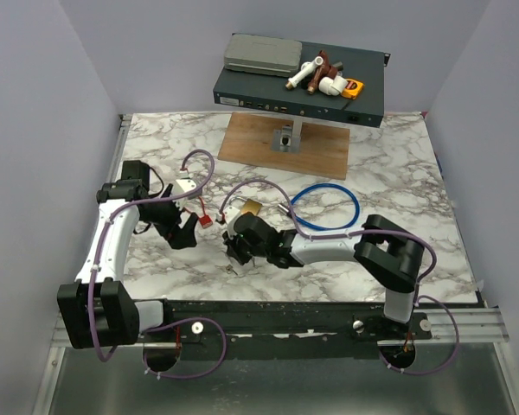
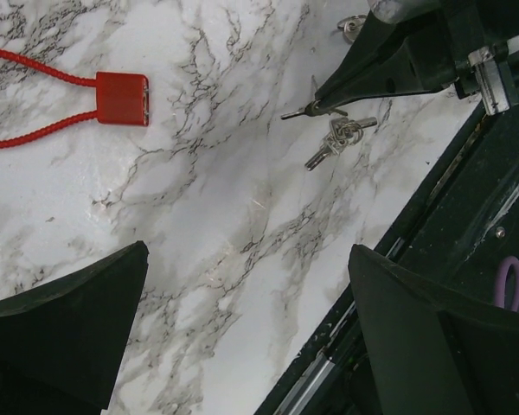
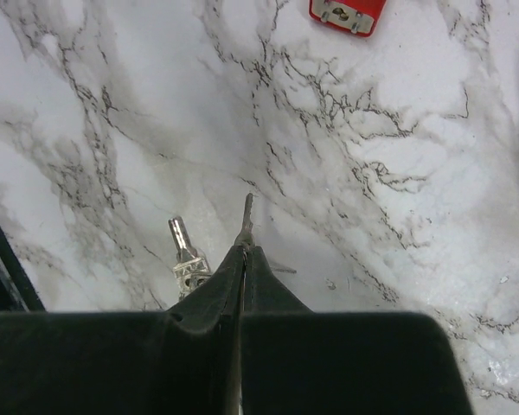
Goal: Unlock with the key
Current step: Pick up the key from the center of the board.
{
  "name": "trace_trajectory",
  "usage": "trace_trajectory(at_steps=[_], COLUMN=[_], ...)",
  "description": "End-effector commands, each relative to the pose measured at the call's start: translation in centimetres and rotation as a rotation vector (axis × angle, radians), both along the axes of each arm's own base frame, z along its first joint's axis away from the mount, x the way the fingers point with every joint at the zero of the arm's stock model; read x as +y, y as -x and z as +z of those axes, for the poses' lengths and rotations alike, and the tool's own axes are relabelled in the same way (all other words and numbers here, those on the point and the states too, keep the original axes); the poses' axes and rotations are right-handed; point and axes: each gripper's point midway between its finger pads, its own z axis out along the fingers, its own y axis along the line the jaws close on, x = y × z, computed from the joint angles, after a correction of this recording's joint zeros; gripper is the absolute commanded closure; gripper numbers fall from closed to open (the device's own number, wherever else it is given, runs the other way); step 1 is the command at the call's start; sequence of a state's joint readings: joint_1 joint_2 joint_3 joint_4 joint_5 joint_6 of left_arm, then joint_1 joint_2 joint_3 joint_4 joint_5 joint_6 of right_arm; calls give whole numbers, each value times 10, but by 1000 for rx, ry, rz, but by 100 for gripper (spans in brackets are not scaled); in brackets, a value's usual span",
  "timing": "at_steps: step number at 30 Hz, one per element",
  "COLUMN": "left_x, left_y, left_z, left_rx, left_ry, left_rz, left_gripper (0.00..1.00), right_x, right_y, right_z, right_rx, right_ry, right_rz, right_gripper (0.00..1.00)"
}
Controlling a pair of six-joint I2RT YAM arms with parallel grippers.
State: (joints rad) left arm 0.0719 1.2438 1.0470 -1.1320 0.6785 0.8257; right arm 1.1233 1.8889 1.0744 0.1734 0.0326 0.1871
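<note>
Slippage looms: the right claw (image 3: 245, 252) pinches the key (image 3: 246, 216) only at its tips, so it may twist entering the red lock (image 2: 122, 98), while the left claw (image 2: 246, 303) gapes.

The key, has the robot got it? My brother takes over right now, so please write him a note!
Right gripper: shut on the key. Its blade pokes out past the fingertips, low over the marble table. The spare keys lie on the table right beside it.
Left gripper: open, holding nothing, hovering over the table near the red cable lock.
Done: key gripped.
Left: carry the key to the lock, which lies apart from it, push it in and turn. The left gripper should probably steady the lock first.
</note>
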Motion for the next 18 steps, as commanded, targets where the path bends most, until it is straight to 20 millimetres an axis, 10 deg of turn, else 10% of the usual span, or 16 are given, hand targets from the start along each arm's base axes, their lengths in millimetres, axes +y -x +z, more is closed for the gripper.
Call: trace_trajectory(at_steps=[1,18], left_x=[-20,-67], left_y=[8,36], left_z=[2,69], left_rx=[-29,-66], left_ry=[87,472], left_rz=[-120,-391], left_gripper=[1,1], right_x=[5,-7], right_y=[0,22], right_z=[30,113], right_rx=[33,26], right_ry=[-123,-287], right_rz=[5,106], right_gripper=[99,99])
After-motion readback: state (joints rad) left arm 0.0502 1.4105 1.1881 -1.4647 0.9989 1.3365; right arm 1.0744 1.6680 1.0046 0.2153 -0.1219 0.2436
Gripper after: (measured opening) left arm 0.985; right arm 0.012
